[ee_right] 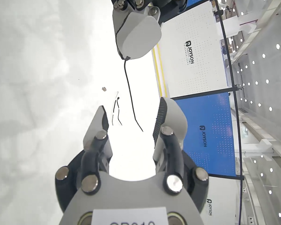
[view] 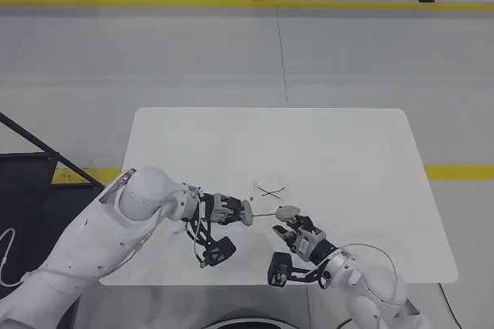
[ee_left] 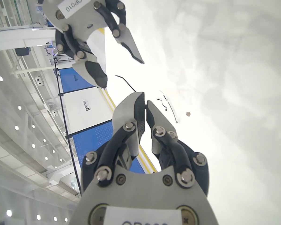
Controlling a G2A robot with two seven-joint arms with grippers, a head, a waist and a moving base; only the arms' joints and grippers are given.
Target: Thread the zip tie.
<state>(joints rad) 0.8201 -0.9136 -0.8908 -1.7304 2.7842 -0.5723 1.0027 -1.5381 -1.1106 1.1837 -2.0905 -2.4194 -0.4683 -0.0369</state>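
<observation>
Black zip tie point(ee_right: 128, 87) in left claw point(ee_left: 145, 102) | right claw point(ee_right: 133, 106) agape | near table point(view: 354, 148) edge

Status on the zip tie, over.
Left tool shut on zip tie. Right tool open, tie's free end near it. Spare ties on table beyond.

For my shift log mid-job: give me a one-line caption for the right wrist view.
Left gripper shut on a black zip tie, its free end pointing toward the open right gripper.
</observation>
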